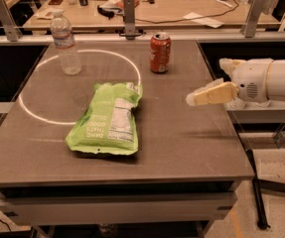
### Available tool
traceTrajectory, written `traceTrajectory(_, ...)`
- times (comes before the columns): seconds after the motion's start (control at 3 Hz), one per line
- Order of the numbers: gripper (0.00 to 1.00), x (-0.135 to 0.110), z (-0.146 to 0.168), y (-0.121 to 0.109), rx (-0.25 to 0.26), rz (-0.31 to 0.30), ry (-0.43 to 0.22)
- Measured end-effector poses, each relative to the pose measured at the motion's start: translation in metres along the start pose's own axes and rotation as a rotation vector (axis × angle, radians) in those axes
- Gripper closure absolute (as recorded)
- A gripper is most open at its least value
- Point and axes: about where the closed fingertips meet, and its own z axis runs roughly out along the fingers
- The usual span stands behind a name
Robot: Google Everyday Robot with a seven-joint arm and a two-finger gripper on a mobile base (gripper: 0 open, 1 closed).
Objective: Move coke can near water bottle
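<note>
The red coke can (160, 52) stands upright at the back of the grey table (181, 143), right of centre. The clear water bottle (65, 43) with a white cap stands upright at the back left, on a white ring of light. My gripper (194, 98) reaches in from the right on a white arm (266, 81), above the table's right part. It is in front of and to the right of the can, apart from it, and holds nothing that I can see.
A flat green snack bag (109, 120) lies in the middle of the table, between bottle and can and nearer the front. Behind the table runs a rail with metal posts (128, 14) and a cluttered wooden desk (172, 6).
</note>
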Motion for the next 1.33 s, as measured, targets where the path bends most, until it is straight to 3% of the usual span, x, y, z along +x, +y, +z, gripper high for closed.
traceTrajectory(1.0, 0.0, -0.018, 0.079, -0.046, -0.022, 0.016, -0.138)
traceTrajectory(1.33, 0.0, -0.02, 0.087, -0.047, -0.04, 0.015, -0.151)
